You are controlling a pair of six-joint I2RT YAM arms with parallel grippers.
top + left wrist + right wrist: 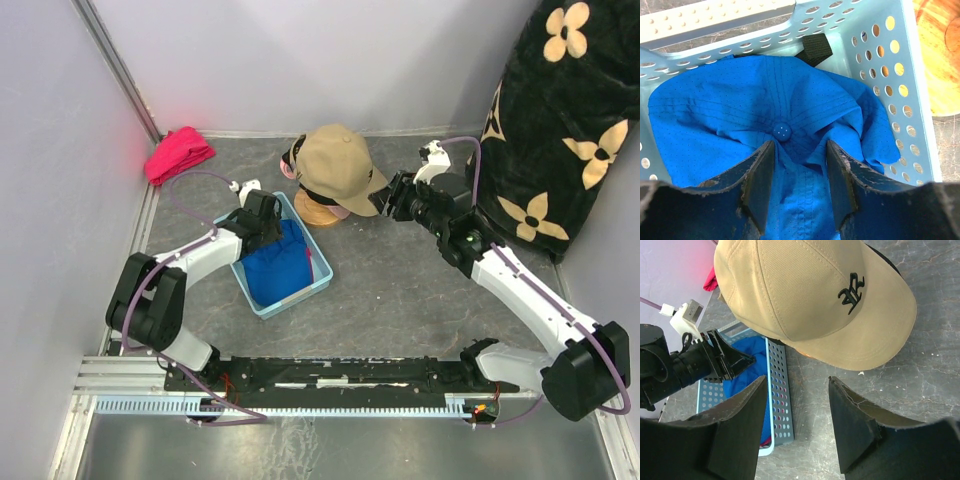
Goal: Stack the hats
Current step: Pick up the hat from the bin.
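Observation:
A tan cap (335, 165) with a black logo tops a pile of caps on a wooden stand (318, 213); it fills the top of the right wrist view (805, 295). Black and pink edges of lower caps (292, 160) show under it. A blue cap (282, 262) lies crumpled in a light blue basket (322, 278), crown button up (782, 131). My left gripper (262, 222) is open and low in the basket, its fingers astride the blue fabric (800, 150). My right gripper (383, 200) is open and empty just right of the tan brim (797, 382).
A red-pink cloth bundle (178, 153) lies at the back left corner. A black blanket with cream flowers (560, 120) stands at the back right, close behind my right arm. Walls close in the left and back. A sliver of magenta (757, 441) shows under the blue cap.

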